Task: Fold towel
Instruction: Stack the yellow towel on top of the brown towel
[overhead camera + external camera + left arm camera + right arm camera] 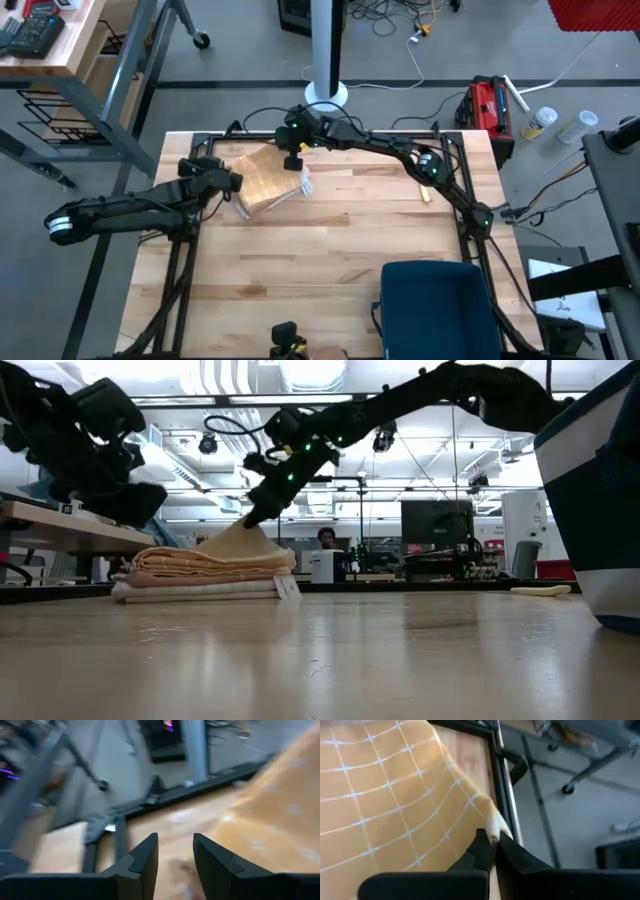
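The left gripper (232,181) sits at the left side of the wooden table (330,250), just beside the left edge of the towel (266,178). Its 2 fingers (145,862) stand a narrow gap apart with nothing between them; in the left wrist view the towel's orange cloth lies ahead and to one side, apart from the fingertips.

The towel is a folded stack in the far-left part of the table, orange-tan with a pale grid pattern, and a white tag (305,183) hangs at its right side. In the low view it shows as several flat layers (205,575) with the top layer drawn up into a peak.

The right gripper (293,150) reaches across from the right side of the table to the towel's far edge. Its fingers (482,851) are pinched shut on a corner of the towel (492,825), holding it raised above the stack. That corner seems to be the top layer only.

A dark blue bin (435,310) stands at the near right of the table.
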Robot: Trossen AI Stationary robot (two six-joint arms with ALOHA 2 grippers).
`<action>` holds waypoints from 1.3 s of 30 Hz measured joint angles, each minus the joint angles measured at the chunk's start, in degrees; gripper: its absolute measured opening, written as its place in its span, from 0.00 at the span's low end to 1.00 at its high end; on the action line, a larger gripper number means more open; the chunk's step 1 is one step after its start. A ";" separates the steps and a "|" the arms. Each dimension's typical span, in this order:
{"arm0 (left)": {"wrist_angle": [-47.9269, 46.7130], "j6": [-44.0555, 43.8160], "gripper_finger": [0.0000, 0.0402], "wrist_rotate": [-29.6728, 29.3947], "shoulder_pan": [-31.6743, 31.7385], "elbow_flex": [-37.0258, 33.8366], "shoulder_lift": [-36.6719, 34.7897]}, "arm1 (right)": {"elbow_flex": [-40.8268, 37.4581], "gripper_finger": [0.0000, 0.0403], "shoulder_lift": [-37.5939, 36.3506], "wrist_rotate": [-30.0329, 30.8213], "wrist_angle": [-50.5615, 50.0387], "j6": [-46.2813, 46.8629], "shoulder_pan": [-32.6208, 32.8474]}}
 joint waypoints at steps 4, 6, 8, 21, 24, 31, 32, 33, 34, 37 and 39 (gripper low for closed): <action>-0.24 1.62 0.28 12.37 0.51 3.86 -1.92 | 0.13 0.00 1.72 0.00 1.10 -2.33 0.08; -1.70 2.17 0.26 16.19 1.42 6.32 -2.54 | 0.17 0.00 2.38 0.01 0.91 -3.16 0.05; -3.91 3.62 0.23 19.98 2.67 8.64 -2.78 | 0.17 0.00 3.25 0.01 1.26 -4.42 0.05; -4.92 6.24 0.11 17.20 7.37 4.82 0.99 | 5.23 0.25 3.28 9.61 -1.00 0.77 -0.03; -2.82 5.74 0.11 16.76 7.86 3.48 2.11 | 5.63 0.33 2.39 9.82 0.03 3.92 0.28; -1.10 6.00 0.12 17.57 7.86 3.51 3.30 | 5.53 0.43 2.06 5.60 0.80 6.32 1.57; -0.74 5.96 0.12 17.54 7.86 3.51 3.37 | 5.55 0.43 2.04 1.37 0.23 8.80 1.67; -0.25 5.86 0.12 17.55 7.87 3.51 3.40 | 5.55 0.43 2.04 -3.95 -0.55 11.75 1.80; 0.39 5.85 0.11 17.56 7.88 3.51 3.40 | 5.24 0.42 2.06 -9.12 -0.66 14.67 2.12; 2.20 5.83 0.10 17.40 7.91 3.54 3.93 | 4.94 0.37 3.68 -14.55 0.33 20.26 4.17; 2.69 5.83 0.09 17.40 7.92 3.54 4.38 | 4.85 0.33 5.60 -14.72 0.75 22.27 5.57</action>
